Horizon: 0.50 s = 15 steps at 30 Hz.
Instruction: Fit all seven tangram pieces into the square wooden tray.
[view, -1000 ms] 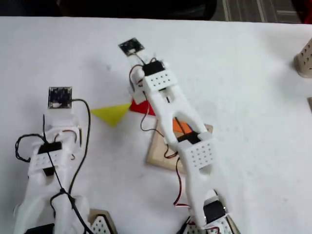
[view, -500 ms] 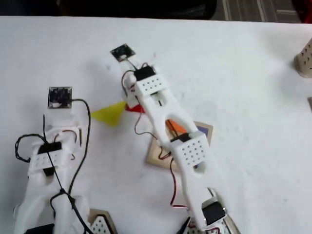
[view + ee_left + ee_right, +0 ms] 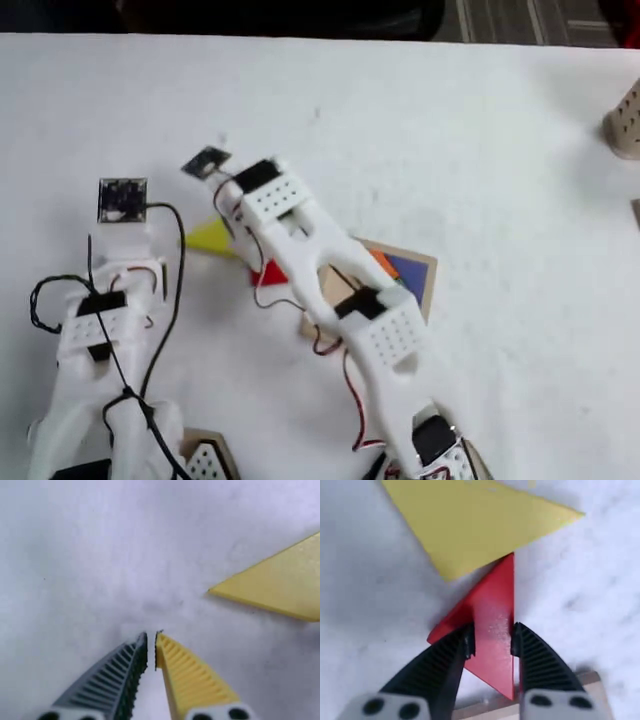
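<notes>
Clearly right gripper [image 3: 491, 632] pinches red triangle [image 3: 496, 602] btwn its tips.

**White ground, bright pieces**

The table [image 3: 480, 150] is plain white with faint grey mottling. On it lie a yellow triangle [image 3: 475, 525] and a glossy red triangle [image 3: 490, 605]. The wooden tray [image 3: 428, 290] is pale tan, showing an orange piece [image 3: 382, 261] and a blue piece [image 3: 410, 271]. The left arm [image 3: 90, 335] and right arm [image 3: 385, 335] are white, patterned with grids of holes, trailing red and black wires [image 3: 176, 290]. The left gripper [image 3: 151, 642] is ribbed — half grey, half yellow; the right gripper [image 3: 491, 635] is ribbed black.
</notes>
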Motion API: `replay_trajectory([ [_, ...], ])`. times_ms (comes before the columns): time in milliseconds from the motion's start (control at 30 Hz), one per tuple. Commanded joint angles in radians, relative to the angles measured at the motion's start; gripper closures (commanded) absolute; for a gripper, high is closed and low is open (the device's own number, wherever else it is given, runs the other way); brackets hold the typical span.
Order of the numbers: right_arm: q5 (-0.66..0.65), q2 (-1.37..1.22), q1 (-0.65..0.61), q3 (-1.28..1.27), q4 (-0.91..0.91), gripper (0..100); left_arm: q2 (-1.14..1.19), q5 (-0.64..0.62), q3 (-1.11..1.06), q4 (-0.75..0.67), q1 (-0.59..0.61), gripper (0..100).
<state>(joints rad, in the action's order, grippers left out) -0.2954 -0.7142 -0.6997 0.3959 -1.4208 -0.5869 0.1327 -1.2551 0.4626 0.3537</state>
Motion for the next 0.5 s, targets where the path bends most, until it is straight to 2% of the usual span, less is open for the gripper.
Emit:
replay_trajectory([
  [0,0.078,0.206,-0.015,-0.236,0.133,88.4,-0.031,-0.009,0.005,-0.026,0.01,94],
  [200,0.196,0.463,-0.022,-0.491,0.248,87.4,-0.031,-0.009,0.005,-0.026,0.01,94],
  [467,0.218,0.522,-0.12,-0.566,0.252,68.7,-0.031,-0.009,0.005,-0.026,0.01,94],
])
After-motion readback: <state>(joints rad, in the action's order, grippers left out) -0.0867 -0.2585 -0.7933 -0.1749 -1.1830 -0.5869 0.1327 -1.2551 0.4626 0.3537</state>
